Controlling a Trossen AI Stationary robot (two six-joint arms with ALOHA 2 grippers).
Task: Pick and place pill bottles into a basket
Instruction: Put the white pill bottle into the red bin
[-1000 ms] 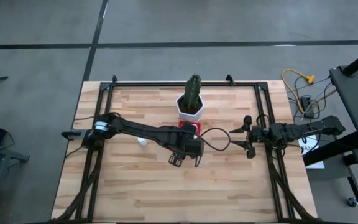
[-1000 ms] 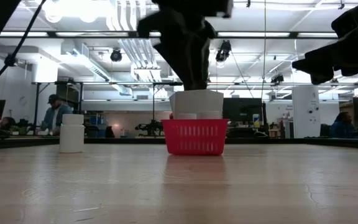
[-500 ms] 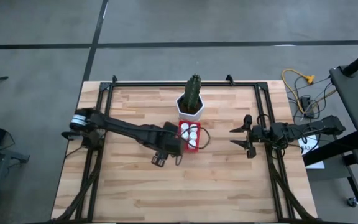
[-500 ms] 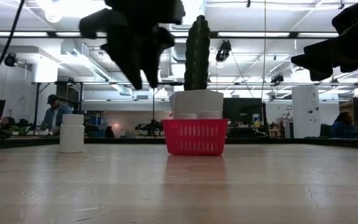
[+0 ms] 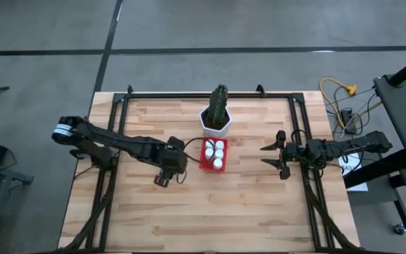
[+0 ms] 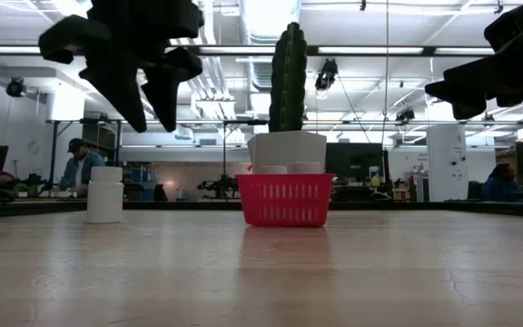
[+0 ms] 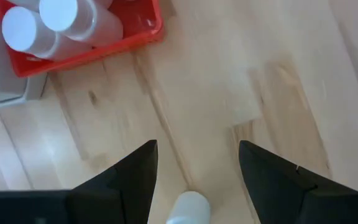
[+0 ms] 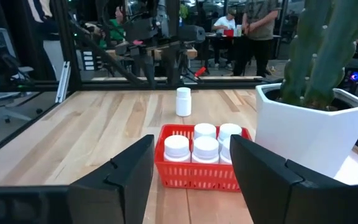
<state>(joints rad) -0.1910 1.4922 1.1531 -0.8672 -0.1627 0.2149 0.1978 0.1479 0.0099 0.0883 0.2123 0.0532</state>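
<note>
The red basket (image 5: 213, 154) stands on the table in front of the white pot, with several white pill bottles (image 8: 205, 148) upright inside it. It also shows in the left wrist view (image 7: 86, 43). One more pill bottle (image 6: 105, 193) stands upright on the table left of the basket; in the high view my left arm hides it. My left gripper (image 7: 197, 149) is open and empty, well above the table (image 6: 152, 123), with this bottle (image 7: 188, 208) showing below, between its fingers. My right gripper (image 5: 268, 156) is open and empty, level, right of the basket.
A white hexagonal pot with a green cactus (image 5: 218, 113) stands right behind the basket. Black frame rails (image 5: 111, 141) run along the table's left, right and far sides. Bare wood (image 5: 210, 212) lies toward the near edge. People sit in the room behind (image 6: 78, 168).
My left gripper has gone from above the basket toward the table's left edge, staying high and open, and now hangs over the lone bottle. The basket and its bottles, covered by the arm before, now show. My right arm has kept still.
</note>
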